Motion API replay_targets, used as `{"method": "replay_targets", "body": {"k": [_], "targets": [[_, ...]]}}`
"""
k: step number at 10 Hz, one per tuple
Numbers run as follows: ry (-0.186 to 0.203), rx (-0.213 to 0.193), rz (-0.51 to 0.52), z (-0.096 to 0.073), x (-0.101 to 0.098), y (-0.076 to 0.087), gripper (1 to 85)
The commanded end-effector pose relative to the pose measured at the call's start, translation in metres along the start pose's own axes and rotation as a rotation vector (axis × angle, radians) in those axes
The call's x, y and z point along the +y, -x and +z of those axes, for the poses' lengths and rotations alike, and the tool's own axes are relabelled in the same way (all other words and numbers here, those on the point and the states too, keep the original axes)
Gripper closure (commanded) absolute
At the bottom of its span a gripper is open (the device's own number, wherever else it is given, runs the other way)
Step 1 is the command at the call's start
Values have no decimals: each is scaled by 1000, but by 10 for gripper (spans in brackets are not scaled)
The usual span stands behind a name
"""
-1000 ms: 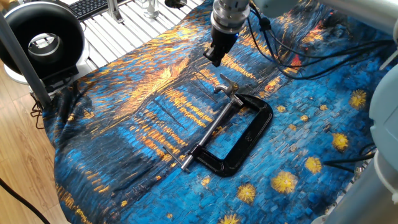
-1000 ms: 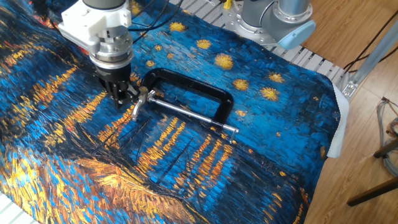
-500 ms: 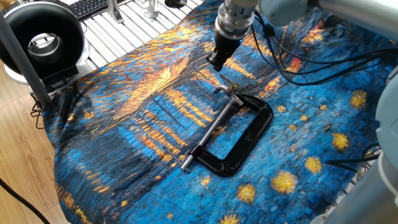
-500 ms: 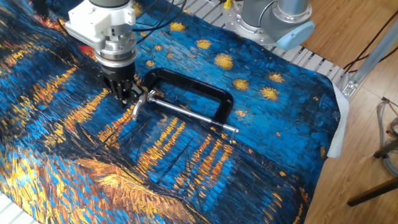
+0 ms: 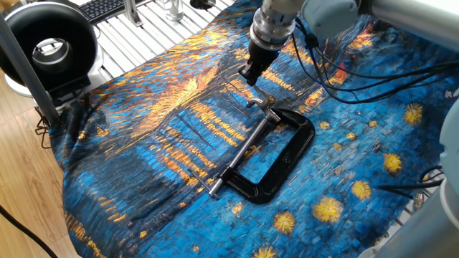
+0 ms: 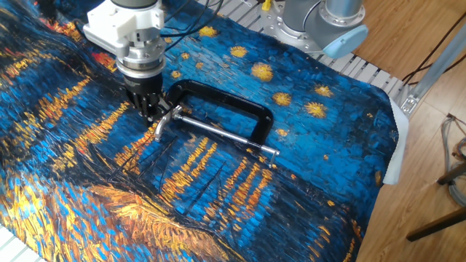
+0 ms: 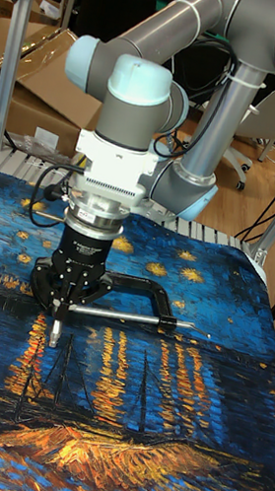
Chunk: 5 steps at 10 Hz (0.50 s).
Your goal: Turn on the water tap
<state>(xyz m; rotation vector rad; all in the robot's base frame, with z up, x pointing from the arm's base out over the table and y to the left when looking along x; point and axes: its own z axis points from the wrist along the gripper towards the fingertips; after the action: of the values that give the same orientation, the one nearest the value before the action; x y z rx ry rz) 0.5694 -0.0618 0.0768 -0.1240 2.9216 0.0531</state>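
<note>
A black C-clamp (image 5: 290, 154) lies flat on the blue and orange painted cloth. Its long silver screw (image 5: 240, 154) ends in a small silver T-bar handle (image 5: 262, 100) (image 6: 165, 121) (image 7: 57, 320). My gripper (image 5: 250, 72) (image 6: 150, 110) (image 7: 67, 300) points straight down just above and beside that handle, close to it. In the tall fixed view its fingers are closed together, with nothing between them. The screw's other end (image 6: 271, 152) pokes out past the clamp's far jaw.
The cloth (image 5: 143, 143) covers most of the table. A black round fan-like device (image 5: 46, 43) and a keyboard (image 5: 104, 7) sit on the slatted table at the back left. Black cables (image 5: 337, 72) trail over the cloth near the arm.
The gripper has shifted a little sideways along the cloth, closer to the T-bar handle. The clamp and its handle have not moved.
</note>
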Motion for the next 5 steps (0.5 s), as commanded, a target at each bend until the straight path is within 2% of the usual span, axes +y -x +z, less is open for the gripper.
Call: {"method": "replay_targets", "body": {"k": [1, 5], "targets": [[9, -10, 19, 0, 6, -1, 847], [-3, -14, 33, 1, 11, -2, 847]]}}
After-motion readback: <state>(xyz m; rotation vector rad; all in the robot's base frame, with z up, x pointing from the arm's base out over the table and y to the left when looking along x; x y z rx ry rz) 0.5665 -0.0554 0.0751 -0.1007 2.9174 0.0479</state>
